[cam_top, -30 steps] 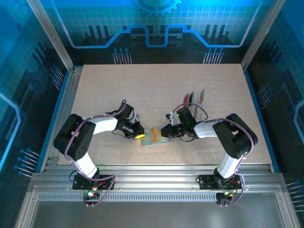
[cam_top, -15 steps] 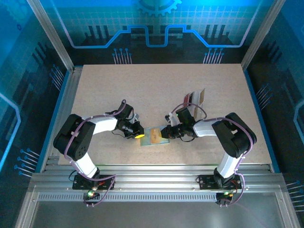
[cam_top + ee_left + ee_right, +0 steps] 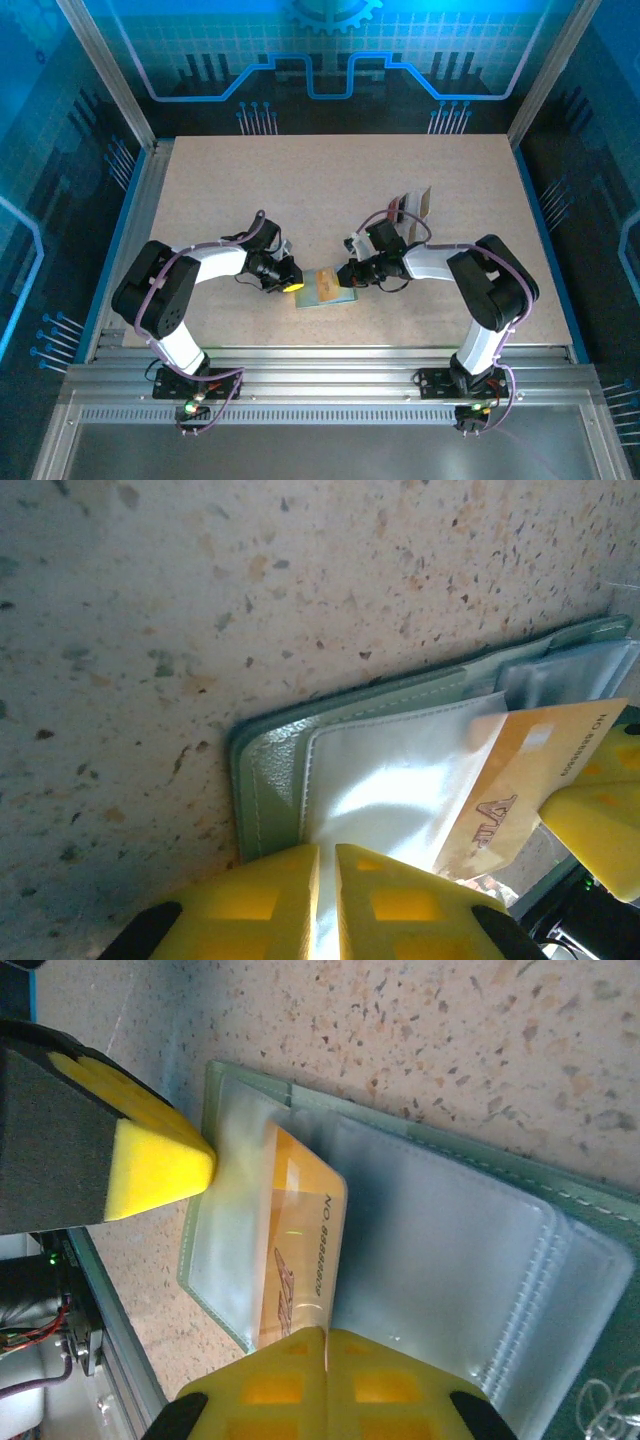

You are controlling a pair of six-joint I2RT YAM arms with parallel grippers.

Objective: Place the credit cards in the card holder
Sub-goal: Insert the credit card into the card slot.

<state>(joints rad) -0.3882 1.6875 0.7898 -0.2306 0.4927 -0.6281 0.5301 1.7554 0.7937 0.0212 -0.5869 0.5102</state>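
Orange-gold card (image 3: 300, 1250) sits partway inside a clear sleeve of the open card holder (image 3: 265, 780), which lies mid-table between the arms. Right gripper (image 3: 325, 1345) is pinched on the card's trailing edge; left gripper (image 3: 327, 855) is slightly open over the pale lining. Judged early: this card is not yet seated and the other cards (image 3: 413, 205) wait upright beyond the right arm, on a speckled beige table (image 3: 300, 180) with blue-lit walls

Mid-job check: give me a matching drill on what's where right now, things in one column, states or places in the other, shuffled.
1. orange card
2. card holder
3. left hand
4. spare cards

A. lying open on the table
B. on the far side of the right arm
C. partly inside a clear sleeve
D. slightly open over the holder's pale lining

Pairs: 1-C, 2-A, 3-D, 4-B
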